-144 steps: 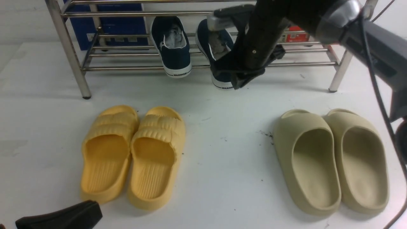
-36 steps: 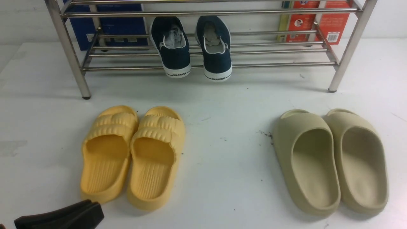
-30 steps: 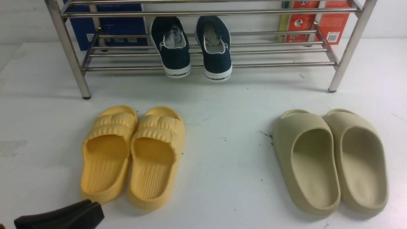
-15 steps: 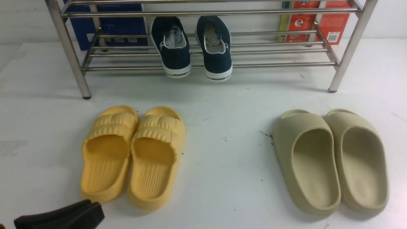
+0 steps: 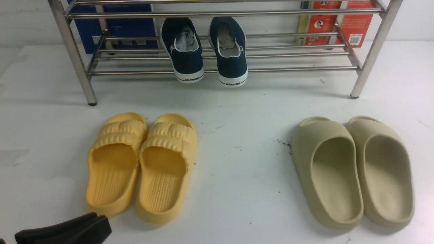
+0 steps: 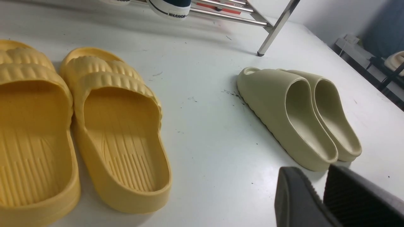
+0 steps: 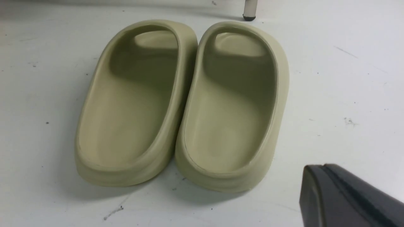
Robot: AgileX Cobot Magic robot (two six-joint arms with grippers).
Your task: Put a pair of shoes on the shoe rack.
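Observation:
The pair of shoes, two navy slip-ons with white soles, lies side by side on the lower shelf of the shoe rack (image 5: 305,68). The left shoe (image 5: 184,51) and the right shoe (image 5: 230,54) have their heels overhanging the front tube. Both heels show in the left wrist view. No gripper touches them. My left gripper (image 5: 101,225) is low at the near left corner; in its wrist view the left gripper (image 6: 315,172) stands slightly open and empty. My right gripper (image 7: 322,170) is shut and empty, near the heels of the beige slides, and out of the front view.
Yellow ribbed slides (image 5: 142,166) lie on the white table in front of the rack at left. Beige foam slides (image 5: 352,169) lie at right. A blue box (image 5: 118,23) and a red box (image 5: 349,27) stand behind the rack. The rack's legs (image 5: 368,64) stand on the table.
Since the earliest frame my right arm has left the rack and the front view, leaving the right shoe on the shelf. Over the last second nothing has visibly moved.

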